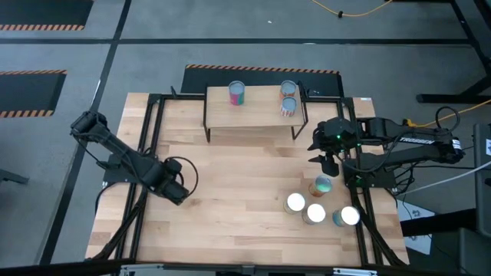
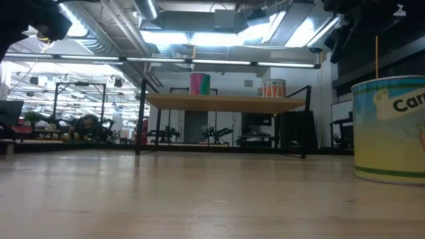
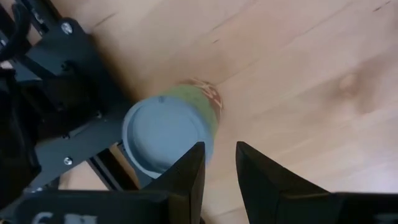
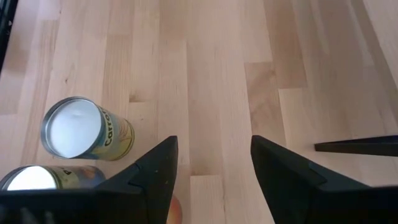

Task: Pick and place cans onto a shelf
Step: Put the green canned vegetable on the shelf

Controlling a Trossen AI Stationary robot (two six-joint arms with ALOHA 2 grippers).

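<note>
Now the right gripper (image 1: 328, 163) hangs half open and empty above four cans (image 1: 316, 213) on the table; three more stand on the shelf (image 1: 253, 113). One label reads "Carro". Left gripper (image 1: 178, 193): slightly open, empty

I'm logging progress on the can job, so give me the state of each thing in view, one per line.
Shelf: upright at the table's far edge, three cans on top.
Pink can: standing on the shelf.
Two cans: standing together on the shelf.
Four cans: upright on the table, near right, not yet moved.
Right gripper: open, above the table cans, holding nothing.
Left gripper: slightly open, empty, low over the table's left side.
</note>
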